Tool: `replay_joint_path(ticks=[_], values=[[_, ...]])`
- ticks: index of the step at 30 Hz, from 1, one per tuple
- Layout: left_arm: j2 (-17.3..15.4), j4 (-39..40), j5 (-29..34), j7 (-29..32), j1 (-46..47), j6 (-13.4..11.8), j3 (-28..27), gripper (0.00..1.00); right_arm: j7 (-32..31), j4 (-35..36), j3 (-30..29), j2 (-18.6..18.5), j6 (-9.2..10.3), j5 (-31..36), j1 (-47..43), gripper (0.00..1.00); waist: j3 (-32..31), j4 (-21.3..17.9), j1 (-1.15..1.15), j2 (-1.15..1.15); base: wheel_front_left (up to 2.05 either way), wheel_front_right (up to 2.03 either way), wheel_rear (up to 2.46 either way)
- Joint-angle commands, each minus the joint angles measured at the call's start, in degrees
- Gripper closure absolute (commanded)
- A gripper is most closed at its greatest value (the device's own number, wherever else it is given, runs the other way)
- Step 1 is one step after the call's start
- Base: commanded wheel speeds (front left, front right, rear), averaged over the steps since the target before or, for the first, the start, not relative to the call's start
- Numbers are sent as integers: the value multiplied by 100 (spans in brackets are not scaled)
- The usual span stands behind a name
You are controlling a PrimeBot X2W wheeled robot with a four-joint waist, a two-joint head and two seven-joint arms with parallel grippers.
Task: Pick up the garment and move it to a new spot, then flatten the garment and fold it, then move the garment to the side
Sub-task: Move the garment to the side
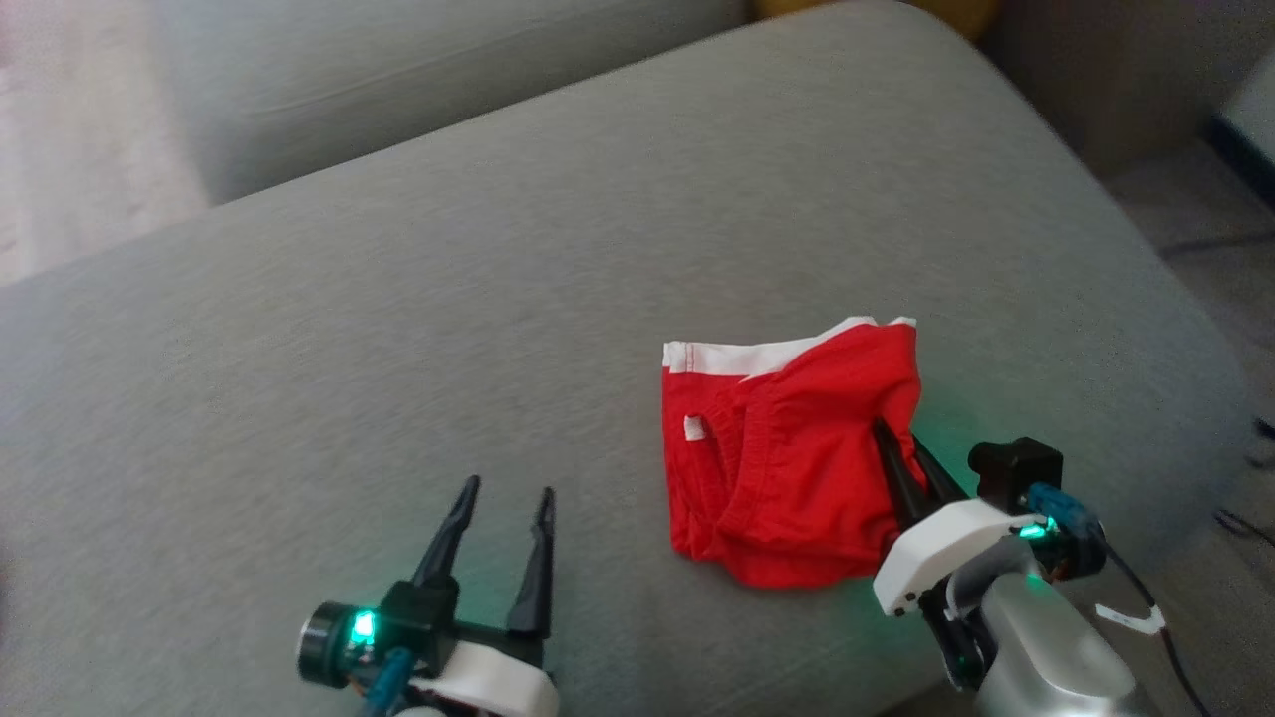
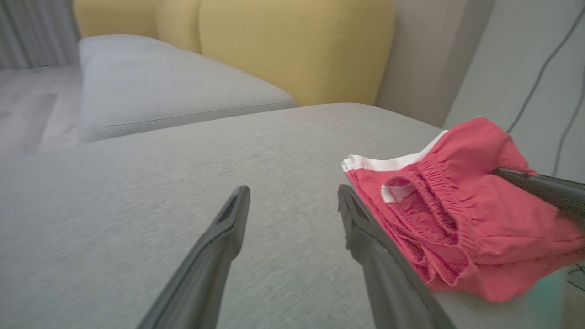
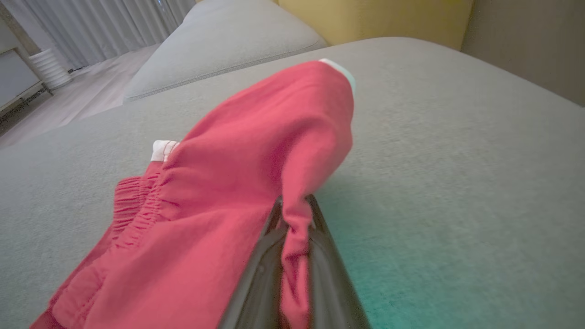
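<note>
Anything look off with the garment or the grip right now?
Nothing damaged. The garment lies folded toward the right of the cushion, one side raised where the right gripper pinches a fold. The left gripper is open, beside it, not touching.

Red garment [image 1: 787, 448] with white trim on a grey cushion [image 1: 398, 349].

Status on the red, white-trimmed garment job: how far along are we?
Done: moving to a new spot, flattening, folding. In hand: setting aside. The right gripper is shut on a pinch of the red fabric garment with white trim at its right edge; the garment lies folded on the grey sofa cushion. The left gripper is open, holding nothing. Left: only finishing the setting aside.
</note>
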State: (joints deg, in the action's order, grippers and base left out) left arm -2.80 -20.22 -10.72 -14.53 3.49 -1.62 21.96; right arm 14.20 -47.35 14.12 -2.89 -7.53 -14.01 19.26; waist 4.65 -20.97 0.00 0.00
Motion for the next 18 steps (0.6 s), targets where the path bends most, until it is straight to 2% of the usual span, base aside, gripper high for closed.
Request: replay_joint_path(ticks=[1, 6, 11, 14, 18], values=[[-8, 175, -58, -47, 249, 4, -79, 0, 79, 214, 97, 2, 4, 45, 103, 100, 78, -415, 0, 0, 0, 0, 0], [-8, 108, -92, -47, 318, 13, 158, 0, 79, 253, 46, 2, 4, 52, 125, 100, 175, -475, 0, 0, 0, 0, 0], [-8, 7, -25, -47, 349, 21, 212, 0, 79, 182, -115, -36, 4, 383, 403, 100, 313, -258, 0, 0, 0, 0, 0], [-8, -48, 63, -47, 363, 45, 183, 0, 11, 106, -216, -289, 4, 646, 764, 100, 413, -53, 0, 0, 0, 0, 0], [-8, -88, 178, -47, 413, 88, 104, 0, -243, -55, -391, -856, 4, 975, 1344, 100, 594, 273, 0, 0, 0, 0, 0]])
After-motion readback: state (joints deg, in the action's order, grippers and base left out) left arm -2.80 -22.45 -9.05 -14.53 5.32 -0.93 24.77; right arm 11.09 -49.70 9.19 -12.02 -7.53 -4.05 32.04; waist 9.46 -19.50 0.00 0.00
